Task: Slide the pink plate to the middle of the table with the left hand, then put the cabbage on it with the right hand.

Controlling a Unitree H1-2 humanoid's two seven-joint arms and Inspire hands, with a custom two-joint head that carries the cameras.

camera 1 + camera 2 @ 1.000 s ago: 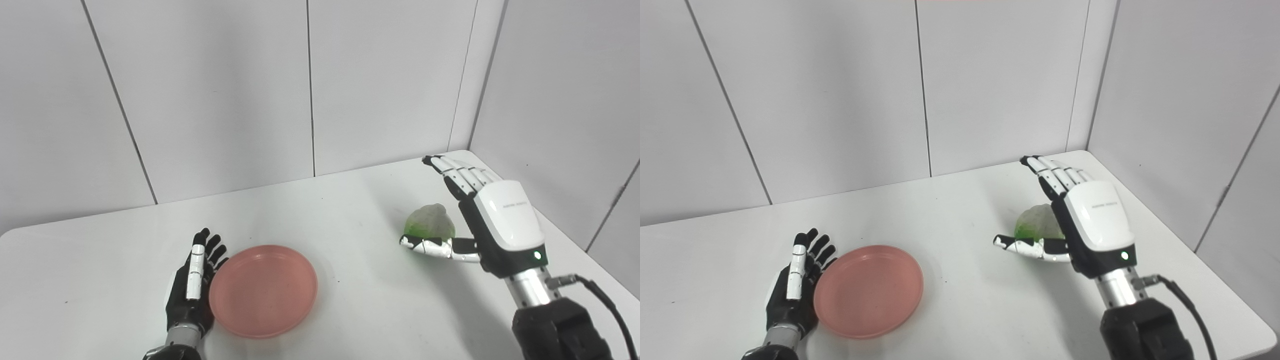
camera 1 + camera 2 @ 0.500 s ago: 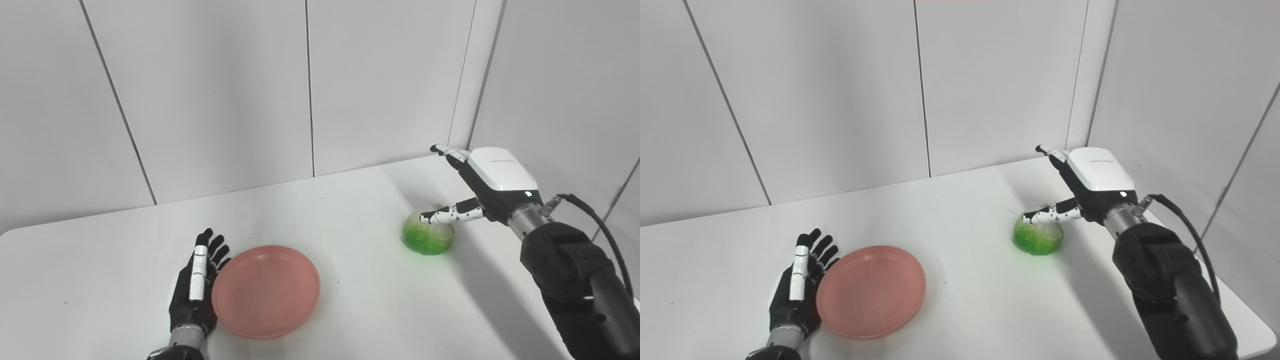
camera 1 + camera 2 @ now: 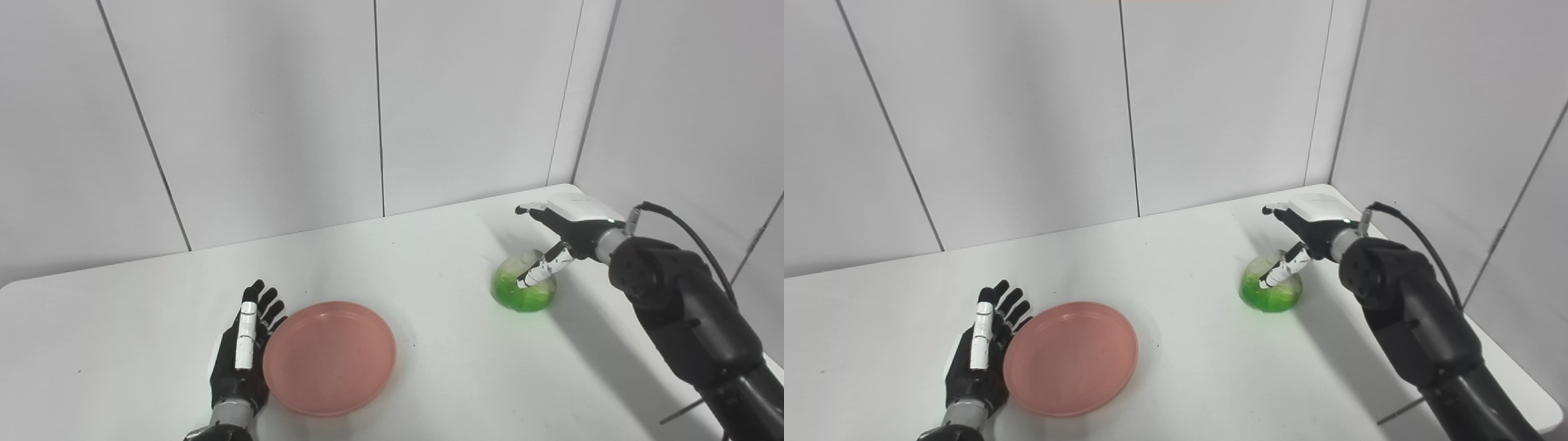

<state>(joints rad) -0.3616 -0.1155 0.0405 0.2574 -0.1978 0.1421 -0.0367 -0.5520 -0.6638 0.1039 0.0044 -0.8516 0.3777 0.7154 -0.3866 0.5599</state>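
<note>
Change: right hand [image 3: 566, 226] has swung from beside the cabbage [image 3: 524, 288] to above it, palm down.
Right fingers: apart, thumb touching cabbage top, not clamped.
Cabbage: on the table [image 3: 453, 367], well right of pink plate [image 3: 329, 358].
Left hand [image 3: 242, 355]: fingers spread, against plate's left rim; plate nudged right.
Meaning: grasp likely imminent.

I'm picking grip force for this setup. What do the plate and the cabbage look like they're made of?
Plate: likely plastic, uniform matte pink with a thin raised rim and no glaze shine.
Cabbage: looks like a toy, probably soft plastic or rubber; its vivid green is slightly translucent and casts a green tint on the table. How firm it is cannot be told.
</note>
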